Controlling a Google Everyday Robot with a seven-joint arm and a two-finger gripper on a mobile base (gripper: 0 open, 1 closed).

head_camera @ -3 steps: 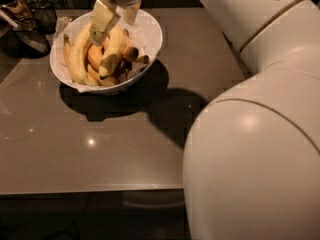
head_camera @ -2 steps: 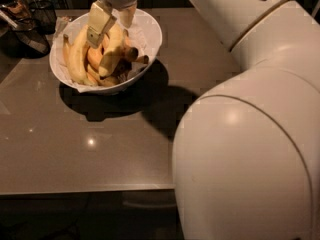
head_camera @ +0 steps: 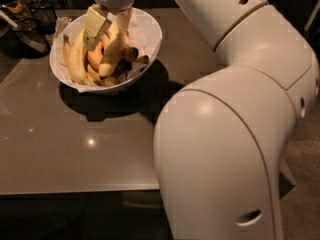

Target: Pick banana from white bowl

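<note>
The white bowl (head_camera: 152, 31) stands at the back left of the grey table, lined with crinkled paper and holding several bananas. My gripper (head_camera: 110, 26) reaches down into it from above. Its fingers are open around the long pale-yellow banana (head_camera: 113, 51), which stands steeply tilted, upper end between the fingers, lower end still among the other fruit. Another long yellow banana (head_camera: 75, 59) lies along the bowl's left side. Shorter orange-tinted bananas (head_camera: 95, 59) lie under the gripper.
My large white arm (head_camera: 225, 134) covers the right half of the view and the table's right side. Dark wire objects (head_camera: 27, 21) sit at the back left beside the bowl. The table's front edge (head_camera: 75, 189) runs along the bottom left.
The pale-yellow banana is still at a steep tilt between the fingers. My arm's elbow has swung further left across the view.
</note>
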